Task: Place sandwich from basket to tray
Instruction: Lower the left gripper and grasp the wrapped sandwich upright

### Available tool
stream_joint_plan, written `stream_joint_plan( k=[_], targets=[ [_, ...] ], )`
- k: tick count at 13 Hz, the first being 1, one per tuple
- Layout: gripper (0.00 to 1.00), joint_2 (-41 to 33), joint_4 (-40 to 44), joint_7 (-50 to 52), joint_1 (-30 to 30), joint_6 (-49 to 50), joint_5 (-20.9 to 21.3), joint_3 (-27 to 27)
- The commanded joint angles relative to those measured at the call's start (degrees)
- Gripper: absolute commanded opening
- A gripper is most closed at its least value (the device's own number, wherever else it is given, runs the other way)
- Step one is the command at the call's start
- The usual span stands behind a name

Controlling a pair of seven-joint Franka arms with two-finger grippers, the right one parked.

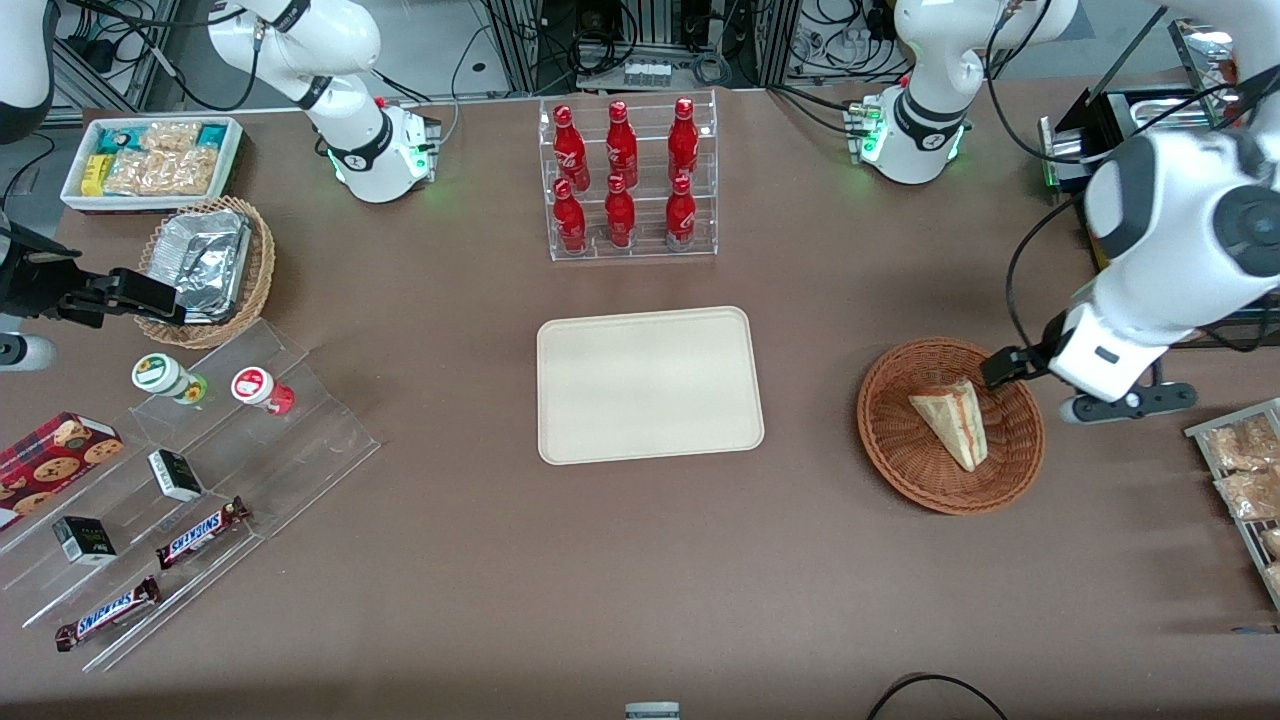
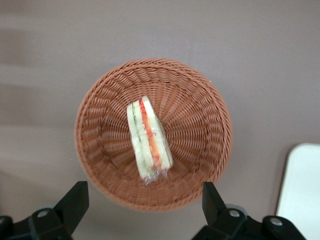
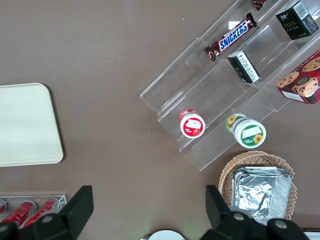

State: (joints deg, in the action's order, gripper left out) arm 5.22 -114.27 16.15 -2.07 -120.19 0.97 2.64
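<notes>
The sandwich [image 1: 955, 420], a pale bread wedge with red and green filling, lies in the reddish-brown wicker basket [image 1: 900, 470] toward the working arm's end of the table. The left wrist view shows the sandwich [image 2: 149, 140] near the middle of the basket [image 2: 200, 115]. My left gripper [image 1: 1010, 365] hovers above the basket's rim, on the side farther from the front camera. It is open and empty [image 2: 144, 202], with the jaws spread wide. The cream-beige tray [image 1: 650, 385] lies bare at mid-table beside the basket, and a corner of the tray shows in the left wrist view [image 2: 302, 190].
A clear rack of red bottles [image 1: 628, 180] stands farther from the camera than the tray. A rack of snack packets [image 1: 1240, 470] lies beside the basket at the working arm's end. At the parked arm's end are an acrylic snack stand [image 1: 190, 470], a tan basket with foil container [image 1: 205, 265] and a white bin [image 1: 150, 160].
</notes>
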Motion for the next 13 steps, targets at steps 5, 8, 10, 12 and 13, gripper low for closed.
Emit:
stream_joint_plan(
  k=[5, 8, 10, 12, 13],
  targets=[
    [1.00, 3.2, -12.0, 18.1, -0.6, -18.1, 0.9, 0.3],
    [1.00, 4.8, -12.2, 18.2, -0.6, -19.4, 0.9, 0.3],
    [1.00, 6.4, -12.5, 18.1, -0.6, -21.4, 0.9, 0.3],
    [1.00, 7.6, -12.4, 18.1, -0.6, -22.0, 0.9, 0.3],
    [1.00, 7.9, -12.5, 18.0, -0.6, -22.4, 0.9, 0.3]
  ],
)
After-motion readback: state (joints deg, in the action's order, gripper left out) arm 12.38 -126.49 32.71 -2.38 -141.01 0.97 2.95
